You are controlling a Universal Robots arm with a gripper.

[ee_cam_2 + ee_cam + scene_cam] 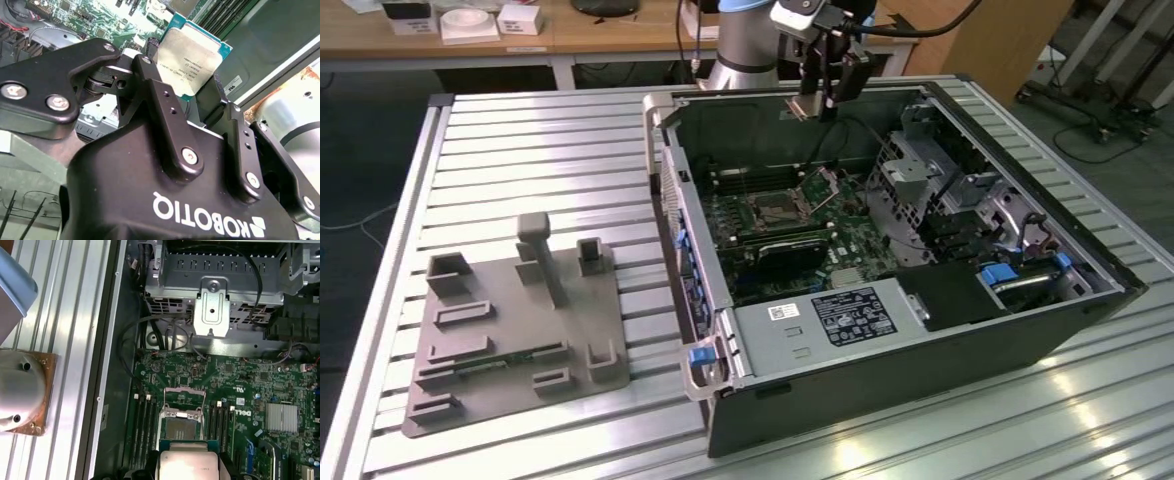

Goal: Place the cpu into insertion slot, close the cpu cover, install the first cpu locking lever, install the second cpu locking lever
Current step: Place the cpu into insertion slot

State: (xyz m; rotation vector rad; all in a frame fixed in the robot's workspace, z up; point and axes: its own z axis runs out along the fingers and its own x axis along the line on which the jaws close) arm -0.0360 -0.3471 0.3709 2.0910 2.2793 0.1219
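the gripper (184, 69), closed on the cpu (195, 50) edges, is hovering above the open slot (179, 429) (cover (185, 389) raised), so placing is needing square alignment.

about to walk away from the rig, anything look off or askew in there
Nothing stands out. The gripper holds the cpu by its edges above the open computer case. The insertion slot is bare, with the cpu cover swung up, and no cable lies across it.

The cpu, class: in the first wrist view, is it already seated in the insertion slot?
No: the claw holds the cpu by its edges, while the insertion slot on the board lies bare.
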